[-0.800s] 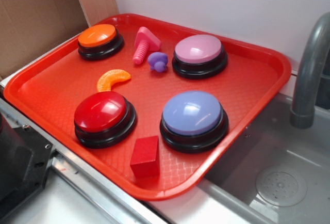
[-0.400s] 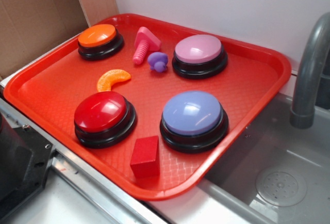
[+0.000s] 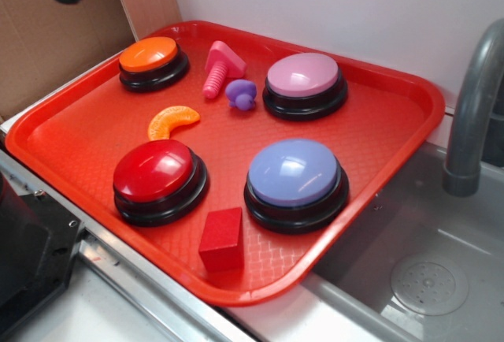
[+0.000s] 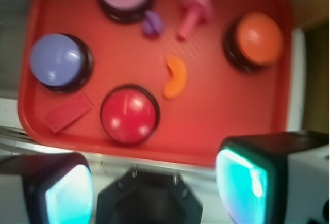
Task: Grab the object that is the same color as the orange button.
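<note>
Orange crescent segment of glossy ridged plastic [image 3: 172, 120] lies on the red plastic tray [image 3: 71, 113] between the orange-domed round button [image 3: 152, 61] and the red-domed button [image 3: 159, 178], touching neither. It looks light, stiff and slippery; pinching across its narrow middle seems safest. The wrist view shows the gripper [image 4: 154, 182], fingers spread apart and empty, hanging off the tray's near edge.

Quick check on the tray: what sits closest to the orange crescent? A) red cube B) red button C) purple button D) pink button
B: the orange crescent lies just above the red button with only a narrow strip of red tray between them; the purple button, the pink button and the red cube all sit farther off. The wrist view shows the same.
</note>
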You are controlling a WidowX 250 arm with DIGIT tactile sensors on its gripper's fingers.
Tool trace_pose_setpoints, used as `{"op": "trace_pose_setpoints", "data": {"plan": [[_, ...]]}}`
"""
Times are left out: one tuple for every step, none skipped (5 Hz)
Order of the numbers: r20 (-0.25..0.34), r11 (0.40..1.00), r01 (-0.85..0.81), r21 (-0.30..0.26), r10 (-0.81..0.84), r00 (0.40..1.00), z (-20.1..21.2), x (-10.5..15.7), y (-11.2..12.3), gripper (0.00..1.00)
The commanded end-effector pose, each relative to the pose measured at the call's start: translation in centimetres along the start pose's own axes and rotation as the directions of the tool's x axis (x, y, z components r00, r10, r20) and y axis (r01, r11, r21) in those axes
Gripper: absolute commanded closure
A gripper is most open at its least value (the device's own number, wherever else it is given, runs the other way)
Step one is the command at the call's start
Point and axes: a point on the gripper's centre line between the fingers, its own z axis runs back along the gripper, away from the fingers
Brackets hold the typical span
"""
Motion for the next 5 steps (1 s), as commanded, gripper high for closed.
{"op": "trace_pose_setpoints", "data": {"plan": [[0.044, 0.998, 0.06, 0.013, -0.06, 0.997, -5.4, 4.3, 2.6, 0.0], [0.073, 0.994, 0.112, -0.015, -0.111, 0.991, -8.5, 5.6, 3.9, 0.0], [0.041, 0.995, 0.099, 0.011, -0.099, 0.994, -11.0, 5.9, 4.8, 0.0], [0.027, 0.996, 0.086, 0.002, -0.086, 0.996, -13.1, 6.2, 5.1, 0.0], [0.014, 0.998, 0.06, 0.0, -0.06, 0.998, -14.6, 6.3, 4.6, 0.0]]}}
